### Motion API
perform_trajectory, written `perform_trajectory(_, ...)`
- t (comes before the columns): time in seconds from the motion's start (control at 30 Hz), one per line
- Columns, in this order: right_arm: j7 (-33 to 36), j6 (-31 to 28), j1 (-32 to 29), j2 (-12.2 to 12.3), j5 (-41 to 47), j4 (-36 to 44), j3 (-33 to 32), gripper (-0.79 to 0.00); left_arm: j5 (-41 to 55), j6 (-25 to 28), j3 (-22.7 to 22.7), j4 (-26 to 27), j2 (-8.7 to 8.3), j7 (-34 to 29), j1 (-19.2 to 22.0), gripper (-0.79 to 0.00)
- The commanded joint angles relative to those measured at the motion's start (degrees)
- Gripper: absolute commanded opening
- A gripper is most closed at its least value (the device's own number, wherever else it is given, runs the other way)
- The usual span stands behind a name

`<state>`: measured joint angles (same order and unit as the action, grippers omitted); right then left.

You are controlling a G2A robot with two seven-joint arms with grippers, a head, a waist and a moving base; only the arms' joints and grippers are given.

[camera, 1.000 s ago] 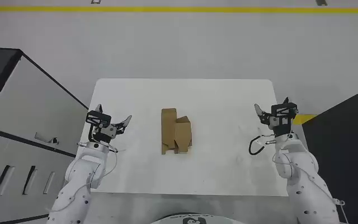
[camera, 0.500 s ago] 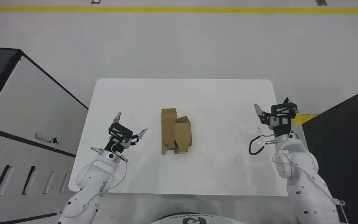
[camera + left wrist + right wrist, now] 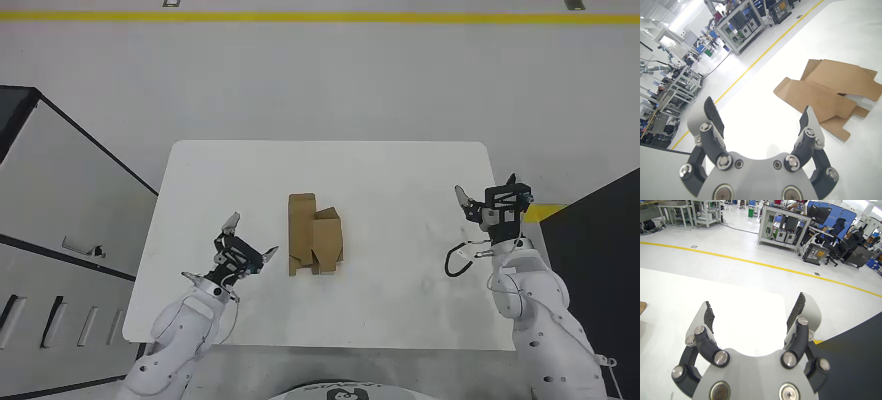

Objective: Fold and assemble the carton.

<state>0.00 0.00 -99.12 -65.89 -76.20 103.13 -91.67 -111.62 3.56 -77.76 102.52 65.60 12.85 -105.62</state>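
Note:
A flat brown carton [image 3: 315, 236] lies unfolded in the middle of the white table [image 3: 400, 180], its flaps spread on the surface. The left wrist view has the same carton [image 3: 829, 94] just ahead of my left gripper [image 3: 758, 108]. In the top view my left gripper [image 3: 246, 238] stands open a short way to the left of the carton, holding nothing. My right gripper [image 3: 490, 197] is open near the table's right edge, far from the carton, and empty; its wrist view shows the right gripper [image 3: 754, 306] over bare table.
A black cable [image 3: 458, 262] loops beside the right arm at the table's right edge. A dark surface [image 3: 857, 347] sits beyond the table's right corner. A corner of the carton [image 3: 642, 307] lies at the right wrist view's edge.
My left gripper has moved right and toward the table's near side, from the left edge to close beside the carton. The right arm and the carton have not moved.

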Motion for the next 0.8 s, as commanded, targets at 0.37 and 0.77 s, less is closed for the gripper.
perform_trajectory(0.37, 0.0, 0.0, 0.0, 0.0, 0.0, 0.0, 0.0, 0.0, -9.7, -7.5, 7.7, -0.8, 1.09, -5.8, 0.6, 0.0)
perform_trajectory(0.77, 0.0, 0.0, 0.0, 0.0, 0.0, 0.0, 0.0, 0.0, -15.8, -8.2, 15.2, -0.7, 2.06, -10.4, 1.2, 0.0)
